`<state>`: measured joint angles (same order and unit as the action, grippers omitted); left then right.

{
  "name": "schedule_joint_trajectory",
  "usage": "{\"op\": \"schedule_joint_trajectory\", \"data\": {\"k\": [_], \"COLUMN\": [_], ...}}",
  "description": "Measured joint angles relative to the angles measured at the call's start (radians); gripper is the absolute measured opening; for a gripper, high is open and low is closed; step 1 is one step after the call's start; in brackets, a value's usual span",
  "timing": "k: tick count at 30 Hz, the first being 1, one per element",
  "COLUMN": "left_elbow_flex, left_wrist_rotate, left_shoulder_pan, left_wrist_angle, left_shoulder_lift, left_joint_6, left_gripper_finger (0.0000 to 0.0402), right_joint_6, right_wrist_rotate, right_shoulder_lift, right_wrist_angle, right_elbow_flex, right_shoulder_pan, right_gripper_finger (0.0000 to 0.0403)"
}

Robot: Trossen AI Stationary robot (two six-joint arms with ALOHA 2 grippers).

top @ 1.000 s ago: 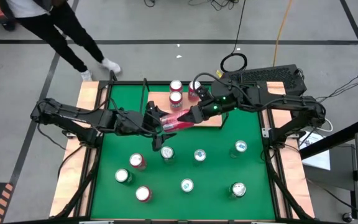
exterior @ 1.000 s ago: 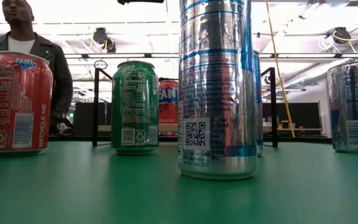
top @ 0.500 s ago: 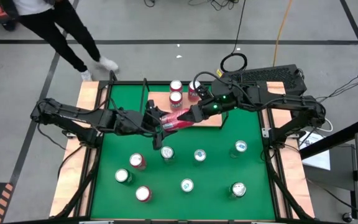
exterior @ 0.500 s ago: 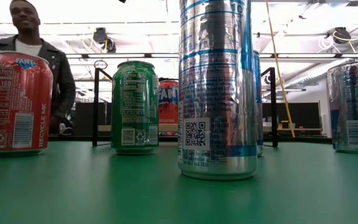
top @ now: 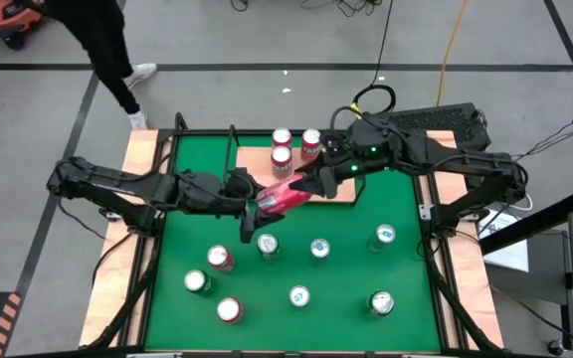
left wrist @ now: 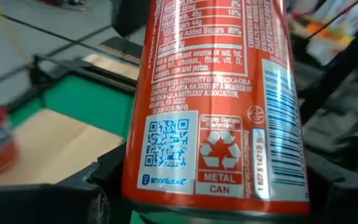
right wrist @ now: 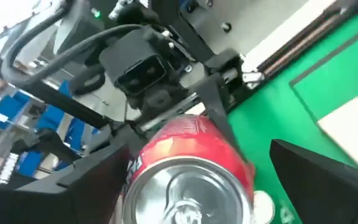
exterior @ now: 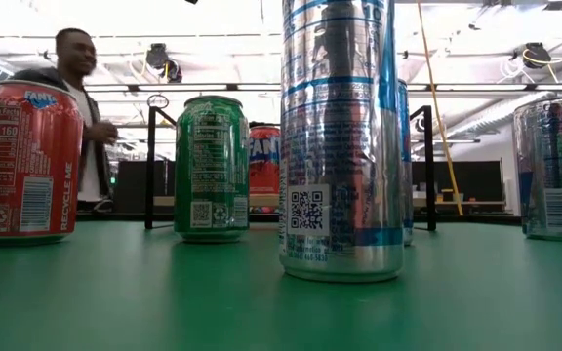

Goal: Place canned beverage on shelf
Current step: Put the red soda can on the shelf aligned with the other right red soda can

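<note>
Since a second ago the right claw (top: 309, 185) has spread apart but still sits around the can's end, leaving the red can (top: 283, 195) clamped in the left claw (top: 259, 205), handover done, the shelf (top: 338, 187) next.

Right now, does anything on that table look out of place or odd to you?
One thing: a red can lies on its side in the air between both arms, beside the shelf, while every other can stands upright. The left gripper clamps it; the right gripper stands open around its other end.
</note>
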<state>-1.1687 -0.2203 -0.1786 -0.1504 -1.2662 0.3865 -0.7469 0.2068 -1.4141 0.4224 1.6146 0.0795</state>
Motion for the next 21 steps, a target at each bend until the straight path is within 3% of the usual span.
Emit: {"op": "schedule_joint_trajectory", "data": {"k": [14,21], "left_elbow_flex": [0.000,0.000], "left_wrist_rotate": [0.390,0.433], "left_shoulder_pan": [0.061,0.116], "left_wrist_angle": [0.209,0.235], "left_shoulder_lift": [0.012,0.010], "left_joint_6": [0.241,0.389], "left_gripper_finger": [0.0284,0.0284], "right_joint_6": [0.275,0.349], "right_wrist_rotate": [-0.031,0.005], "right_shoulder_lift": [0.007,0.037], "right_wrist_angle": [-0.279,-0.287], "right_elbow_flex": [-0.002,-0.002], "right_shoulder_pan": [0.001,0.019], "right_gripper_finger": [0.0381,0.0381]}}
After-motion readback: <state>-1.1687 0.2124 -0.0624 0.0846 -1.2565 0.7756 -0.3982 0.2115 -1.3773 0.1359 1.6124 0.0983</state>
